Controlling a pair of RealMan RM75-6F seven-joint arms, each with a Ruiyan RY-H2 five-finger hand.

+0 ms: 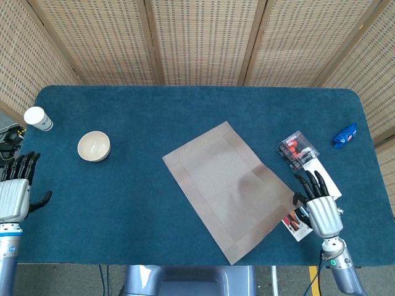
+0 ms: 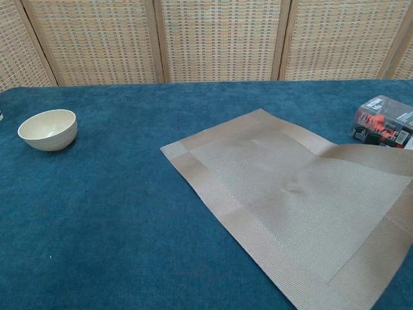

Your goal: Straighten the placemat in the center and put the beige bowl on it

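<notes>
Beige bowl (image 1: 94,146) sits upright near the desk's left edge, round, smooth, nothing inside it that I can see. White paper cup (image 1: 38,118) at the far-left corner, contents not visible. Desk (image 1: 185,102) is covered in blue felt-like cloth; woven wicker screens (image 1: 203,40) behind it.

Placemat (image 1: 229,188) is a woven tan rectangle with a ribbed border, lying skewed, right of centre, one corner pointing at the front edge. In the chest view its right side lifts off the cloth in a wave and runs out of frame.

My right hand (image 1: 321,209) is at the mat's right corner near the front-right of the desk. It is pinching the mat. It sits over a printed card (image 1: 296,224), mostly covered. My left hand (image 1: 15,191) hovers off the left edge, fingers apart, holding nothing.

Clear plastic pack (image 1: 297,150) with red and black contents, a white strip (image 1: 321,177) just beside it, and a small blue item (image 1: 345,135) near the right edge, too small to identify.
</notes>
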